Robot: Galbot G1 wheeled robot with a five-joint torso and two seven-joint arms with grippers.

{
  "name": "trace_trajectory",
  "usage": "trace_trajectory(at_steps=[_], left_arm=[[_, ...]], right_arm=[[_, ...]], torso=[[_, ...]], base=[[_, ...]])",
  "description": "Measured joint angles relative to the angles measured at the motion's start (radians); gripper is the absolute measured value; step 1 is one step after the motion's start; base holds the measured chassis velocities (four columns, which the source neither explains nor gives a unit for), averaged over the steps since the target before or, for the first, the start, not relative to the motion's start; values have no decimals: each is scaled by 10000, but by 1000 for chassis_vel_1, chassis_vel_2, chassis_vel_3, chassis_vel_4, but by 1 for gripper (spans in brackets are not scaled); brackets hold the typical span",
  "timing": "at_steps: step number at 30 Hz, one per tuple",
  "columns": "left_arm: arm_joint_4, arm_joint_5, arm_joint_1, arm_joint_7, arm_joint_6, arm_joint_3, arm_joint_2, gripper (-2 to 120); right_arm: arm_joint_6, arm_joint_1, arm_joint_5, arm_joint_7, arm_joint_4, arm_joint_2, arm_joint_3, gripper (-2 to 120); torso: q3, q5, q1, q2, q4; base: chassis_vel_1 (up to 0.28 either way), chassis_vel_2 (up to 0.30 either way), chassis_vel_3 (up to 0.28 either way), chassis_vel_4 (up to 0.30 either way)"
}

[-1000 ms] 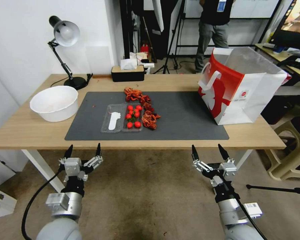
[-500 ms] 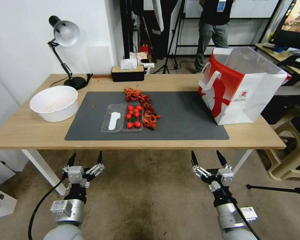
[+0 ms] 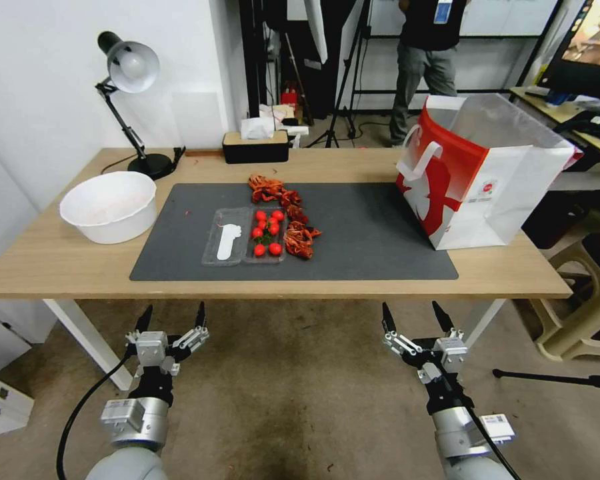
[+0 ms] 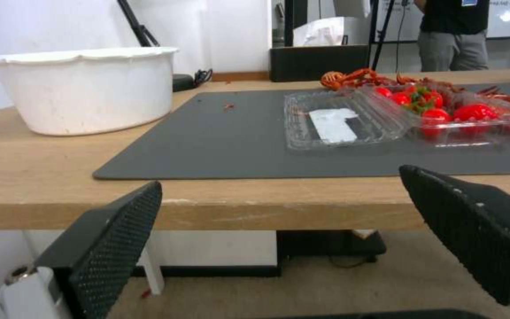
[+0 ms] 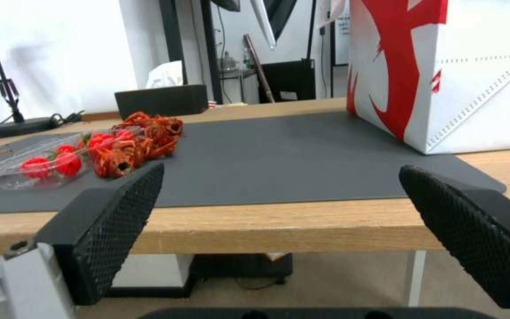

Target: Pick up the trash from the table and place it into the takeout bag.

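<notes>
Both arms are in front of the near edge of the desk [image 3: 60, 267], over the floor. The left hand [image 3: 171, 319] is in front of the desk's left part with its fingers spread apart and nothing between them; the right hand [image 3: 411, 316] is in front of the right part, fingers likewise apart and empty.

On the dark grey mat [image 3: 373, 233] the trash lies near the middle: an open clear plastic box [image 3: 232, 235] with small red tomatoes [image 3: 267, 232] in one half, and a heap of red crayfish shells [image 3: 293, 220] touching its right side and running toward the back. The takeout bag [image 3: 477, 177] stands upright and open at the mat's right end. A white bowl [image 3: 109, 207] sits on the desk left of the mat, near a black lamp [image 3: 128, 93]
</notes>
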State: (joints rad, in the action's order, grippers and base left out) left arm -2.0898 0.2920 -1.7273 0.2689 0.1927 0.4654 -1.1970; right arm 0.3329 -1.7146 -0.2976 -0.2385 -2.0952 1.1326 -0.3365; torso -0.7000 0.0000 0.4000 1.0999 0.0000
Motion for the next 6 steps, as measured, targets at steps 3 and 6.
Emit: trace_trajectory(at_steps=[3,6], left_arm=[[0,3,3,2,-3,-4,2,100],[0,4,5,4,-4,-5,3,100]], right_arm=[[-3,0,4,-1,-3,-1,0,100],[-4,0,6,-1,-4,-1,0,100]], torso=[[0,1,0,0,0],[0,0,0,0,0]], base=[[0,0,0,0],[0,0,0,0]])
